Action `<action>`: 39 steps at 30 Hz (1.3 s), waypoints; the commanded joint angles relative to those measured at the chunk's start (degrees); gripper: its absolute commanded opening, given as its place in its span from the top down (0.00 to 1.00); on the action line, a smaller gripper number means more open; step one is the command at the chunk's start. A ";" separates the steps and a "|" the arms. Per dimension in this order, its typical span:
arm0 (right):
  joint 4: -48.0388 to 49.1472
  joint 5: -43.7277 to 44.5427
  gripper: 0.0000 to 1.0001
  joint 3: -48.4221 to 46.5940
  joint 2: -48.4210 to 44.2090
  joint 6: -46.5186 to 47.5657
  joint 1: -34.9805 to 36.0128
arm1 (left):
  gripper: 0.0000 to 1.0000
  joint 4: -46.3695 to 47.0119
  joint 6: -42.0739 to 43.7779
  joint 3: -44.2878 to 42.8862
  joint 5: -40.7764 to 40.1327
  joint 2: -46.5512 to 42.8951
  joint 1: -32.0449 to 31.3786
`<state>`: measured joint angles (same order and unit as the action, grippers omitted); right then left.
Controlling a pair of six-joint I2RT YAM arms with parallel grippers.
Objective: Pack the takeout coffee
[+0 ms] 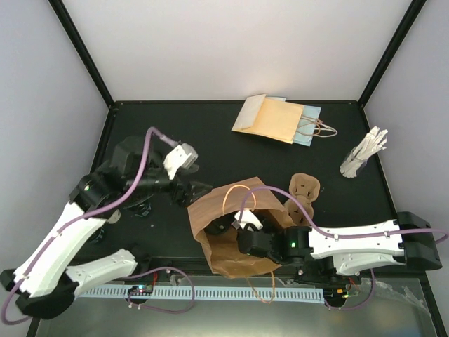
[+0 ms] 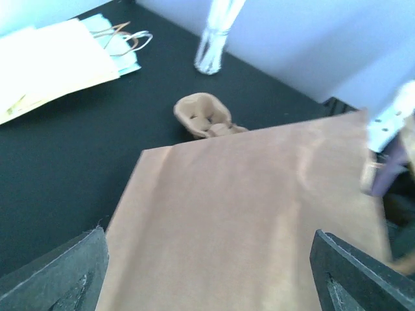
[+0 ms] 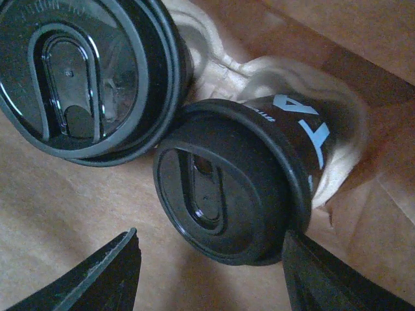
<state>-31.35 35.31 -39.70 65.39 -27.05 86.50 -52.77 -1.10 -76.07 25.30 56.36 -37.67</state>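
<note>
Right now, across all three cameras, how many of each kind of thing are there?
Lidded cups: 2, both inside the bag
Pulp carriers: 2, one under the cups, one outside the bag
Open brown bag: 1
Stack of flat bags: 1, counted as one
Holder of white sticks: 1
Total: 7

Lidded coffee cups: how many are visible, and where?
2, inside the brown paper bag, in a pulp carrier: one cup at the upper left of the right wrist view, the other cup at its centre. No others show.
</note>
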 commanded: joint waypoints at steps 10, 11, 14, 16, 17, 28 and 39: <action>4.40 -2.36 0.34 -0.89 2.94 4.58 -2.19 | 0.03 -5.62 -1.98 -1.09 -22.56 -0.73 -25.02; 4.25 -2.58 0.34 -1.02 3.11 4.72 -2.30 | 0.03 -5.79 -1.91 -1.64 -23.30 -0.30 -25.99; 3.99 -2.70 0.34 -1.08 3.34 4.88 -2.41 | 0.08 -8.49 -1.59 -2.96 -28.22 2.27 -29.02; 4.00 -2.93 0.34 -1.00 3.28 4.99 -2.54 | 0.13 -10.44 -1.61 -3.80 -30.60 4.16 -30.72; 4.11 -3.10 0.34 -0.91 3.14 5.03 -2.57 | 0.15 -11.12 -1.62 -4.20 -30.95 4.75 -31.53; 4.44 -3.56 0.34 -0.47 2.15 6.63 -2.87 | 0.57 -9.01 -2.02 -1.93 -31.13 1.46 -33.39; 5.03 -5.65 0.25 2.17 -2.01 2.53 -3.66 | 0.89 -7.28 -1.80 1.36 -28.51 -1.52 -33.52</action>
<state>-27.31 31.00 -39.00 65.30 -21.71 83.72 -61.17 -3.03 -75.40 -4.45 55.59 -70.87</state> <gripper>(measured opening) 0.744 0.167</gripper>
